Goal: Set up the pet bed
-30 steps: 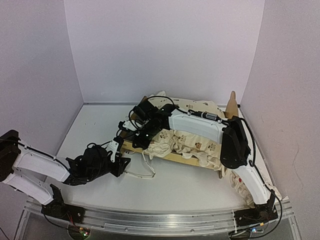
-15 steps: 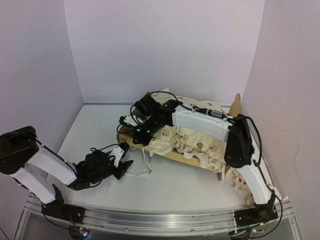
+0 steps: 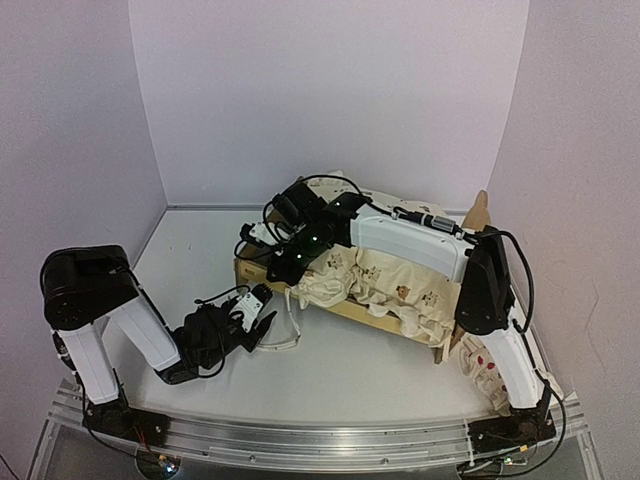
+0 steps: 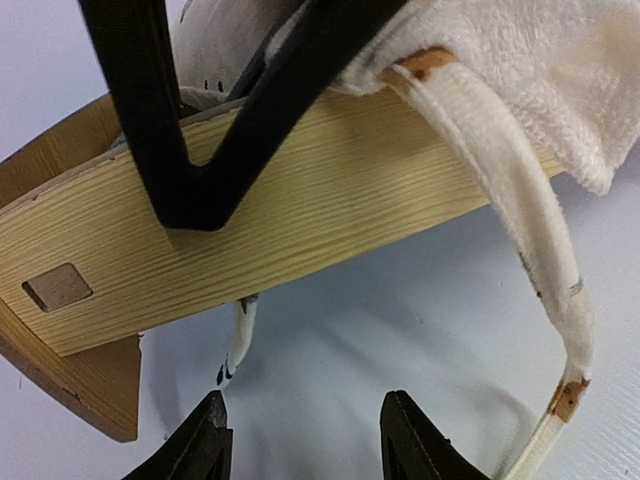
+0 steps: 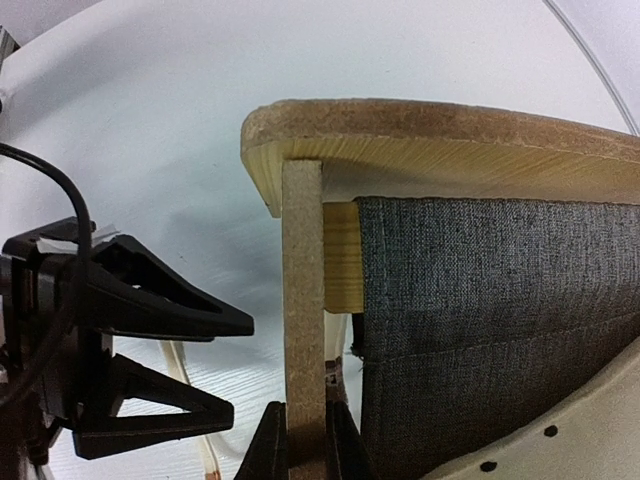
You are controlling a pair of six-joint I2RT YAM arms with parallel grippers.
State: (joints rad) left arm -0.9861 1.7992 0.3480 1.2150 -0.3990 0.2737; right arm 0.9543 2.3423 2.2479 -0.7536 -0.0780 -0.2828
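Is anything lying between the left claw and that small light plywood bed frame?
Nothing solid. The open left gripper faces the light plywood pet bed frame across bare white table. Only a cream fabric tie loops down onto the table beside that gap. The right gripper clamps the frame's board.

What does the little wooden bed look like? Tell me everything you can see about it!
The pet bed is light plywood with curvy end boards and a dark grey fabric base. It's on the white table, right of the middle. A cream printed cushion lies crumpled on it. The right gripper pinches one board's edge; the left gripper is open nearby, not touching.
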